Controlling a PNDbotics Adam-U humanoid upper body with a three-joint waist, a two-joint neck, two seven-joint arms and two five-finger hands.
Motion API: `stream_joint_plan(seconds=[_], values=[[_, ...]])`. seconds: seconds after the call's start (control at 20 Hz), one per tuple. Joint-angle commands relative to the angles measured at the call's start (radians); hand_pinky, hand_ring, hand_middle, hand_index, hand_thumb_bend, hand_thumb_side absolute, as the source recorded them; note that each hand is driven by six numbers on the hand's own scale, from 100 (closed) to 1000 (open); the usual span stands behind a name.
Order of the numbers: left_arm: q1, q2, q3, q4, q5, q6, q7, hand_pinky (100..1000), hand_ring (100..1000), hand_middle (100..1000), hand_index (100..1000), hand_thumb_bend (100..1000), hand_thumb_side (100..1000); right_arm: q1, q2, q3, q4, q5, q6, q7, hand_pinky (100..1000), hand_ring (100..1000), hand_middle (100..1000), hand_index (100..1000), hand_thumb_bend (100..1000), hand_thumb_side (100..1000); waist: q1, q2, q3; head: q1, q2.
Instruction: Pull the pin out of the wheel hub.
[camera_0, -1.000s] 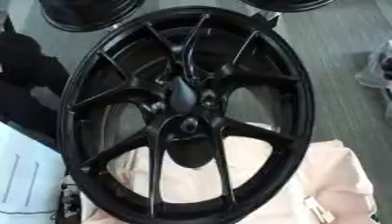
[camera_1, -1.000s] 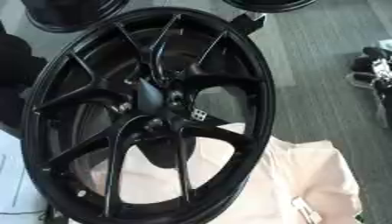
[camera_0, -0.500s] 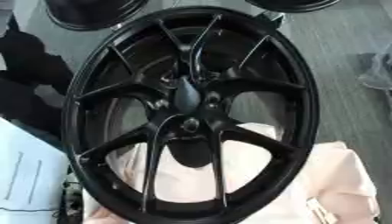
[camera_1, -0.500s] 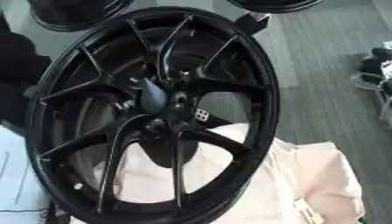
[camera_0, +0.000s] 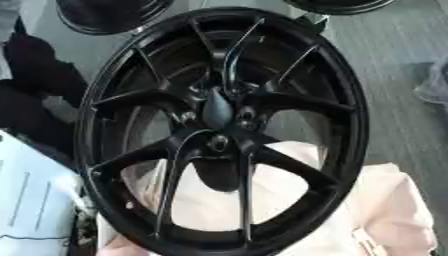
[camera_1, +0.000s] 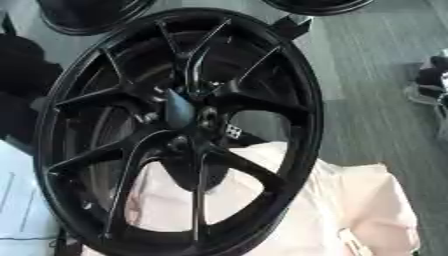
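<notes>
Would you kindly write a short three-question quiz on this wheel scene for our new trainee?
1. True or false: a robot hand is touching the black wheel.
2. What lies under the wheel's lower part? A) pale pink cloth B) green mat C) metal tray
3. Fill in: the floor to the wheel's right is ____ in colour.

Key: 1 false, no hand shows in either view. 2 A, the pale pink cloth. 3 grey.
</notes>
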Motion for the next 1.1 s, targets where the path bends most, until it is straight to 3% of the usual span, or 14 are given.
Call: stream_joint_plan(seconds=[0.05,0.3,0.65,1.05,1.1], values=[[-0.031,0.001,0.049,-0.056,0.042,0.003,0.047,721,766,702,743,238,686,-0.007,-0.033,-0.006,-0.012,0.002,0.001,-0.001,783,743,660,788,100,660,-0.003,-0.023,0.001,0.003,0.002],[-0.060,-0.102,0.095,-0.164,0.124,0.056,0.130,696,761,693,724,184,723,-0.012,-0.026,-0.004,-0.012,-0.003,0.001,0.000,782,741,658,787,100,656,-0.010,-0.024,-0.003,0.013,0.005],[-0.083,-0.295,0.088,-0.330,0.246,0.142,0.252,686,760,694,724,174,803,-0.020,-0.015,0.002,-0.012,-0.012,0.002,0.002,780,740,657,785,100,653,-0.023,-0.025,-0.011,0.040,0.005],[-0.099,-0.532,0.019,-0.317,0.392,0.116,0.398,693,782,732,740,223,844,-0.026,-0.010,0.004,-0.011,-0.018,0.002,0.003,780,739,656,784,100,651,-0.030,-0.024,-0.014,0.056,0.009],[-0.101,-0.557,0.010,-0.317,0.409,0.107,0.415,694,784,736,747,267,862,-0.026,-0.010,0.003,-0.011,-0.018,0.002,0.002,780,739,656,784,100,649,-0.030,-0.024,-0.013,0.055,0.009]])
